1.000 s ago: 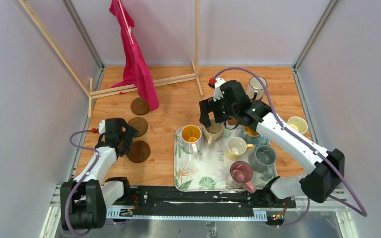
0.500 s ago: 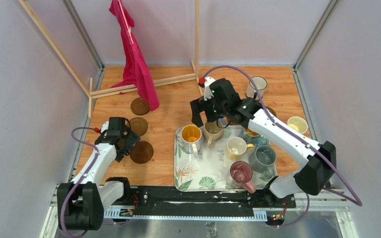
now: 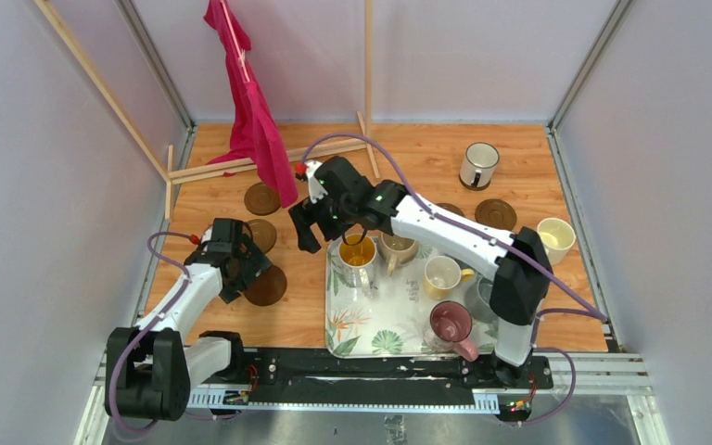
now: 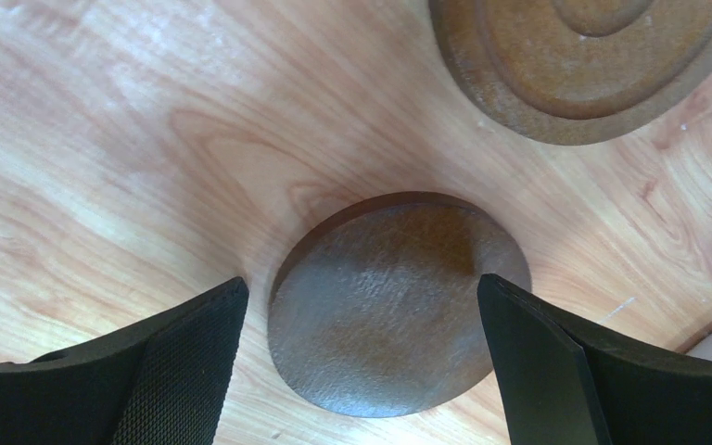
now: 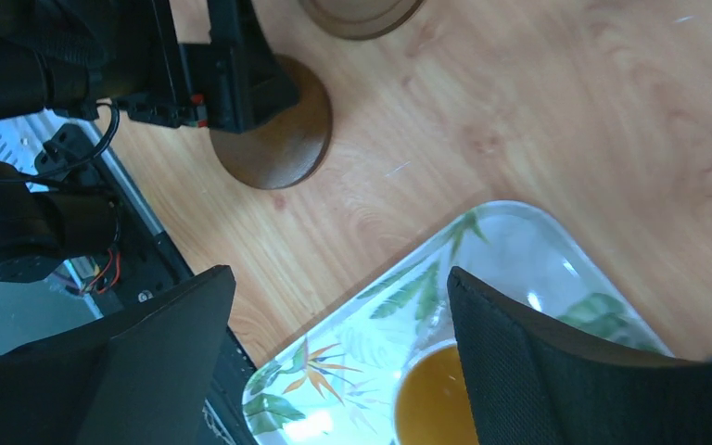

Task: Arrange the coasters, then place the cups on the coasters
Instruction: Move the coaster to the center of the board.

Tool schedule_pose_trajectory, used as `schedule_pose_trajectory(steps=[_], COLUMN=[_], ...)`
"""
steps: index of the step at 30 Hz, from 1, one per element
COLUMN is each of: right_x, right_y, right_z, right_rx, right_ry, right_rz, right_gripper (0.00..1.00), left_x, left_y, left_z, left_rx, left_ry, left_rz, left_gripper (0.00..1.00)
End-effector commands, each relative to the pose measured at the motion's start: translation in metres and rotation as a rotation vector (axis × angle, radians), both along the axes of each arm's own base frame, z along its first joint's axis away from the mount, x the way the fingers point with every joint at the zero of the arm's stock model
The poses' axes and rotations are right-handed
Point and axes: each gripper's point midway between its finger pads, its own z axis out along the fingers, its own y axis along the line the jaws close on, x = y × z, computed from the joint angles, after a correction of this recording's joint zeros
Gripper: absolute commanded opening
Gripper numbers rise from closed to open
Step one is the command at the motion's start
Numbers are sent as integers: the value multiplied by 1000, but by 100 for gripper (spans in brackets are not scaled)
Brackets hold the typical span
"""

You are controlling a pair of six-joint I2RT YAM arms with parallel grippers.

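My left gripper (image 3: 239, 267) (image 4: 362, 286) is open low over the table, its fingers either side of a dark brown coaster (image 4: 397, 304) (image 3: 267, 286) without touching it. A second coaster (image 4: 586, 65) (image 3: 262, 232) lies just beyond, a third (image 3: 261, 197) further back. Two more coasters (image 3: 495, 212) lie at the right. My right gripper (image 3: 304, 230) (image 5: 338, 287) hangs open and empty above the tray's far left corner, beside the orange-yellow cup (image 3: 358, 252) (image 5: 436, 400). Beige (image 3: 397, 246), cream-yellow (image 3: 443, 275) and maroon (image 3: 451, 323) cups stand on the tray.
The leaf-patterned tray (image 3: 371, 326) (image 5: 519, 264) sits at the near middle. A white dark-rimmed cup (image 3: 478, 165) and a cream cup (image 3: 555, 235) stand on the table at the right. A wooden frame (image 3: 269, 158) with a pink cloth (image 3: 252, 111) stands at the back left.
My right arm has swung left from the tray's far side to its left corner, uncovering the right-hand coasters. My left gripper has crept nearer to the closest coaster.
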Motion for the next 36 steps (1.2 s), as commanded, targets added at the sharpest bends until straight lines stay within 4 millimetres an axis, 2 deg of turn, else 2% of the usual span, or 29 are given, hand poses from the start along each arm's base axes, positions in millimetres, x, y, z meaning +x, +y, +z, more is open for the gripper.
schedule_pose_trajectory(steps=[1,7,13,16,21,29,32,36], right_x=[-21,-28,-41,-41,-39,-35,-31,-31], right_y=[22,42,62,66,65,64,64,68], right_z=[-20,-54,-95,-111,-135,-159,-164,-174], right_rx=[1,-1,-38,-59,-97,-120,-107,-84], right_ry=[114,227,337,372,388,403,391,411], right_rz=[64,93,111,89,67,24,1,-24], right_gripper=[86,72,69,69,67,65,63,59], left_x=[5,8,9,8,-2,-27,-25,-20], left_y=[-18,-34,-39,-36,-25,-19,-23,-35], left_z=[-8,-12,-15,-13,0,-11,-13,-19], left_rx=[-79,-160,-188,-171,-118,-100,-127,-186], left_ry=[-2,-9,-5,9,16,49,33,19], left_rz=[-57,-82,-101,-101,-87,-33,-39,-60], left_gripper=[100,95,89,89,96,99,96,86])
